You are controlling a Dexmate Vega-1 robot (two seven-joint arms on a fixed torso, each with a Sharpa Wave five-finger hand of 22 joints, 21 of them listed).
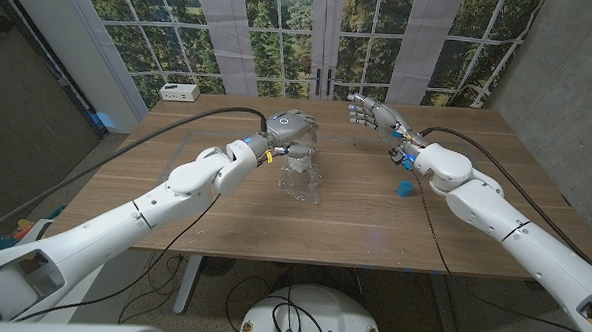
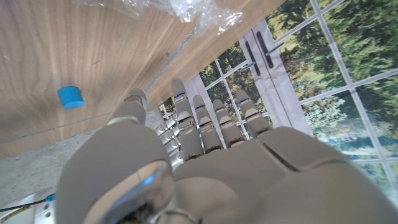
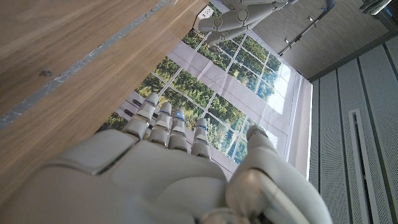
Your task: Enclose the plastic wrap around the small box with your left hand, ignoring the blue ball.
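Note:
A crumpled heap of clear plastic wrap [image 1: 302, 176] lies near the middle of the wooden table [image 1: 273, 230]; its crinkled edge [image 2: 186, 9] also shows in the left wrist view. I cannot make out the small box inside it. My left hand [image 1: 289, 129] hovers just above the far side of the wrap, its fingers [image 2: 205, 121] stretched out and holding nothing. The blue ball [image 1: 405, 188] sits on the table to the right of the wrap, and the left wrist view shows it [image 2: 70, 97] too. My right hand [image 1: 378, 115] is raised over the far right part of the table, with its fingers [image 3: 165, 121] spread and empty.
A white box [image 1: 179, 92] stands at the table's far left corner. A faint flat clear sheet [image 1: 187, 149] lies on the table left of the wrap. Large windows [image 1: 282, 25] stand behind the table. In the right wrist view the left hand [image 3: 239, 15] shows beyond the table edge.

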